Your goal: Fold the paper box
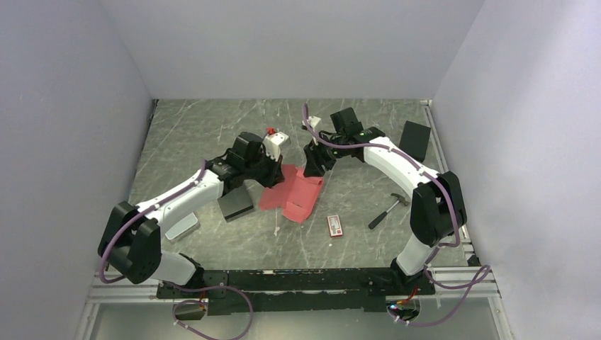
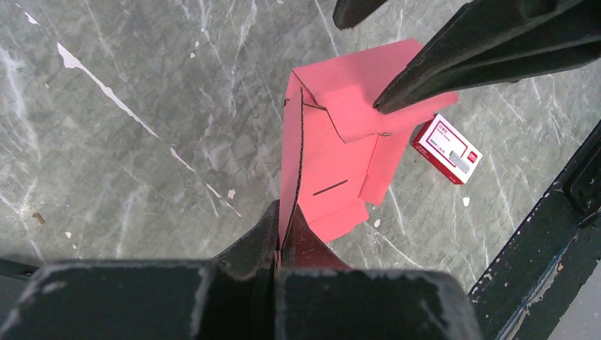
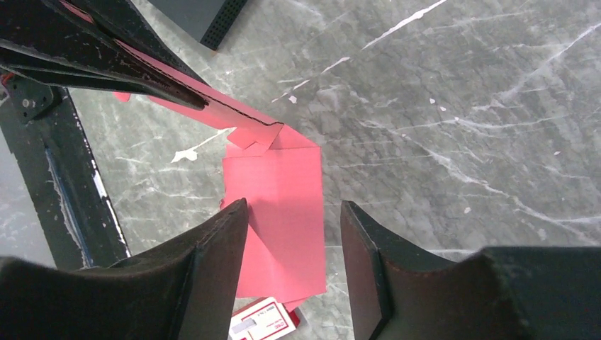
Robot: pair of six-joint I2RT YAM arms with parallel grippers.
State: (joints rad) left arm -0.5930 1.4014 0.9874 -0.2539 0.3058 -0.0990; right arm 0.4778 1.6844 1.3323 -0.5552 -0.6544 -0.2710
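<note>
Left gripper (image 2: 278, 225) clamps the near edge of the plain red-pink cardboard paper box (image 2: 322, 142), whose length runs straight ahead of it; right gripper (image 3: 292, 212) hovers above, jaws spread, empty.

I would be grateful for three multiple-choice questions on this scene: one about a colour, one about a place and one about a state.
1. What colour is the paper box?
A. Blue
B. Red-pink
C. White

2. Where does the hammer lie?
A. Between the red-and-white packet and the right arm
B. On the paper box
C. Under the paper box

3. How are the left gripper's fingers?
A. Wide open
B. Out of view
C. Shut on the paper box's edge

Answers: 1 B, the sheet is red-pink in every view. 2 A, the top view shows the hammer there. 3 C, the left wrist view shows them pinching the sheet.
</note>
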